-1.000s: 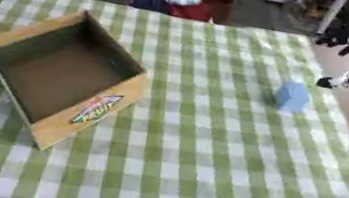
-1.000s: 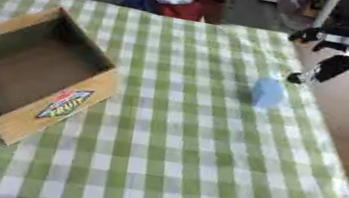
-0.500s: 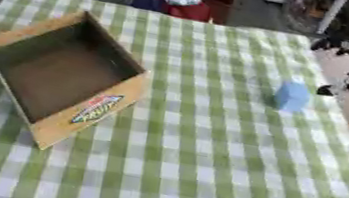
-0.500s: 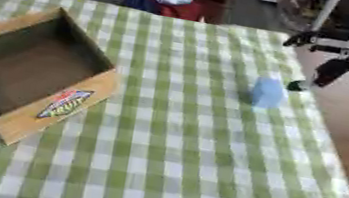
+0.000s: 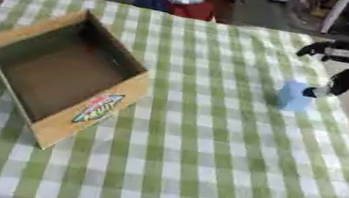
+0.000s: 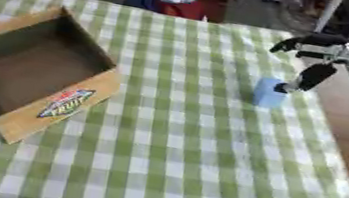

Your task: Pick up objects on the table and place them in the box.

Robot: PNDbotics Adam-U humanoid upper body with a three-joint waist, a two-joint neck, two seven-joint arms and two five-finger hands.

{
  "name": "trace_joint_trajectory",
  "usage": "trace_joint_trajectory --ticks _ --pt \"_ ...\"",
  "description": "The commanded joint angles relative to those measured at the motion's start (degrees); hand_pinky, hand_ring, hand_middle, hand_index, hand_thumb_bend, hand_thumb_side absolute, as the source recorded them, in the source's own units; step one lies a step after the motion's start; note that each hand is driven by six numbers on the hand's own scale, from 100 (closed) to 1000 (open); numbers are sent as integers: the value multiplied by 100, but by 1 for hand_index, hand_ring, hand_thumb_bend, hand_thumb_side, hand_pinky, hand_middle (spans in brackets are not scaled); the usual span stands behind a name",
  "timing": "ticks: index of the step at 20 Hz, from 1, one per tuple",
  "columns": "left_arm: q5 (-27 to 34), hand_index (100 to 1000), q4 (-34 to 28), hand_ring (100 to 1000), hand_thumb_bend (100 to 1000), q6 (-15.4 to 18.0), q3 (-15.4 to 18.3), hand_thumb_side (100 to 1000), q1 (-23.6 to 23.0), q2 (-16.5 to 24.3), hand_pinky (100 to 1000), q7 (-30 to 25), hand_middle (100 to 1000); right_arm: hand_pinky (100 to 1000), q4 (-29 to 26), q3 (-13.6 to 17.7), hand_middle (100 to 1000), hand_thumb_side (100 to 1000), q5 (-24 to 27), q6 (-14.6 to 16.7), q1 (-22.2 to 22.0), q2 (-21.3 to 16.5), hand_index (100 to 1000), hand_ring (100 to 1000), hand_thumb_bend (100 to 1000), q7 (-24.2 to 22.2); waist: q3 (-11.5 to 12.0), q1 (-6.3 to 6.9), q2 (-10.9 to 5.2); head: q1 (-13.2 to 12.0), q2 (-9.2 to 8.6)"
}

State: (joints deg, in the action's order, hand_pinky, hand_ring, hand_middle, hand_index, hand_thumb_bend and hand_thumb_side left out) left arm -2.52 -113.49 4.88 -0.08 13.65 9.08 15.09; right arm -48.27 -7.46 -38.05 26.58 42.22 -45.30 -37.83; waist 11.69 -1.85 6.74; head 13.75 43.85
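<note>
Small pale-blue upright block point(image 6: 270, 92) on the green checked tablecloth point(image 6: 197, 145), right hand point(image 6: 319, 58) now lower, fingers spread, thumb tip at block's top edge

Only the word "FRUIT" can be read in either view. The only marking is a coloured logo point(image 5: 98, 107) on the outer side wall of the cardboard box point(image 5: 58, 127), at about 8 o'clock on the table; it shows red, yellow, blue and green patches in a slanted diamond, and its lettering reads "FRUIT". The small blue object point(image 6: 270, 92) at about 2 o'clock on the checked tablecloth point(image 6: 204, 151) carries no label that can be seen.
</note>
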Motion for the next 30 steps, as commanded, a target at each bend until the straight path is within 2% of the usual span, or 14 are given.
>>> trace_joint_trajectory --ticks 1,12,30 --pt "20 703 -111 593 100 4 21 679 72 84 650 -3 658 897 65 24 989 389 -132 61 123 -83 974 1000 423 -3 1 4 -61 15 26" --pt "16 702 -111 594 100 5 18 679 80 85 650 -9 656 901 154 -16 987 390 -305 159 118 -31 960 1000 425 -3 -1 -3 -57 9 26" --pt "11 701 -111 597 100 7 23 679 84 79 650 -5 655 907 465 50 977 358 -863 164 48 61 873 1000 416 215 6 1 -44 9 26"
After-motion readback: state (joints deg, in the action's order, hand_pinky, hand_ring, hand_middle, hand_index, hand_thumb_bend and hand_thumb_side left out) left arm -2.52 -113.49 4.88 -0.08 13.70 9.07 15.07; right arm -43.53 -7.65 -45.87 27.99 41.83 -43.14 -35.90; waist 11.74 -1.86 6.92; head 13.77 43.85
